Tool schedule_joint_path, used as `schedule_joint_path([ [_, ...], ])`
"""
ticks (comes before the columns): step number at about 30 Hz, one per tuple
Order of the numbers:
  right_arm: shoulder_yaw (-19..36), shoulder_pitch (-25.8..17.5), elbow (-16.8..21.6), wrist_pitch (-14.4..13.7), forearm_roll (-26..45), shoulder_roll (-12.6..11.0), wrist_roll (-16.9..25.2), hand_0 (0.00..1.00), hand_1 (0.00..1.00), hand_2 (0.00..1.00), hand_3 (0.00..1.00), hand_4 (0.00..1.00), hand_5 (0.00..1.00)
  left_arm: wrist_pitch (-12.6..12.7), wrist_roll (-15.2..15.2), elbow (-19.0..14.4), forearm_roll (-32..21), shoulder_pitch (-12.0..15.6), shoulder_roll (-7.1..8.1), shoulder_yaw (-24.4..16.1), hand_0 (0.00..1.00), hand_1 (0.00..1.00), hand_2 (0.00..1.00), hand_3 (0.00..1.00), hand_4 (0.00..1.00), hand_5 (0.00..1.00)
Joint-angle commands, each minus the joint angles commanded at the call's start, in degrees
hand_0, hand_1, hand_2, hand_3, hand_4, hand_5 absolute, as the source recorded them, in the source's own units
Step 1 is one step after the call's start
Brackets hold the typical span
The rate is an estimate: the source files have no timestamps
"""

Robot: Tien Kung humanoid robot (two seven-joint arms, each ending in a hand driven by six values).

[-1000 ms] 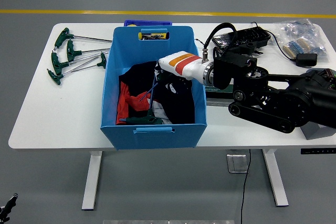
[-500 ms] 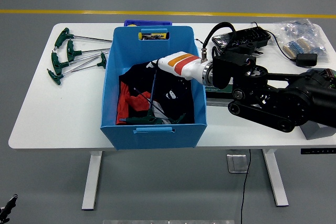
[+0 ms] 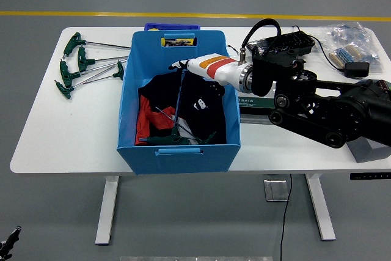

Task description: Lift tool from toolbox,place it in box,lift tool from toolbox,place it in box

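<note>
Two green T-grips sit low against the near wall of the blue box (image 3: 177, 160): left grip (image 3: 164, 140) and right grip (image 3: 208, 137), both on the black-and-red cloth (image 3: 201, 111).

The tool (image 3: 179, 99) I've just let go of is inside the box. Its thin shaft runs from near the left grip up to my right hand (image 3: 181, 65). That grip is probably its handle, but the joint is too small to confirm.

Change over the last second: my hand rose and moved toward the box's far-left, and more shaft shows below it. The long axis now reads nearly vertical in the picture, handle end down and near, free end up at my hand.

Fingers look opened at the shaft's top end, though the view is coarse.

My read is that the placement is done and only withdrawing my hand is left.

Further out, the toolbox (image 3: 282, 44) is behind my forearm, and loose wrenches (image 3: 79, 65) lie on the table (image 3: 61, 132) at far left.
</note>
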Motion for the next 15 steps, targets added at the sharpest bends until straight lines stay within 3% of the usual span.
schedule_joint_path([
  [5, 6.97, -2.69, -0.9, -1.59, 1.06, -2.4, 2.15, 0.964, 0.95, 0.998, 0.998, 0.998, 0.477, 0.02, 0.0, 0.0, -0.01, 0.18, 0.0, -0.06, 0.888, 0.901, 0.906, 0.751, 0.697, 0.787],
  [6, 8.99, -3.56, -0.96, -2.26, 1.64, -3.21, 2.78, 0.998, 0.997, 0.998, 0.998, 0.998, 0.568, 0.04, 0.03, 0.0, 0.08, 0.23, 0.0, -0.13, 0.888, 0.9, 0.906, 0.751, 0.697, 0.787],
  [8, 12.32, -4.92, -1.03, -2.9, 2.53, -4.36, 4.22, 0.998, 0.997, 0.998, 0.998, 0.998, 0.568, 0.04, 0.01, 0.0, 0.04, 0.32, 0.0, -0.12, 0.888, 0.9, 0.906, 0.751, 0.697, 0.787],
  [11, 17.87, -7.89, -1.07, -4.14, 5.37, -6.56, 8.67, 0.998, 0.997, 0.998, 0.998, 0.998, 0.568, 0.04, 0.02, 0.0, 0.14, 0.48, -0.05, -0.18, 0.888, 0.9, 0.906, 0.751, 0.697, 0.787],
  [12, 19.33, -8.63, -0.98, -4.47, 6.65, -7.03, 9.79, 0.998, 0.998, 0.998, 0.998, 0.998, 0.625, 0.04, 0.04, 0.0, 0.18, 0.52, -0.06, -0.19, 0.888, 0.901, 0.907, 0.75, 0.698, 0.788],
  [15, 24.49, -12.36, -0.01, -5.18, 13.65, -9.34, 13.7, 0.998, 0.998, 0.998, 0.998, 0.998, 0.625, 0.02, 0.02, 0.0, 0.22, 0.73, -0.16, -0.19, 0.888, 0.901, 0.907, 0.75, 0.698, 0.788],
])
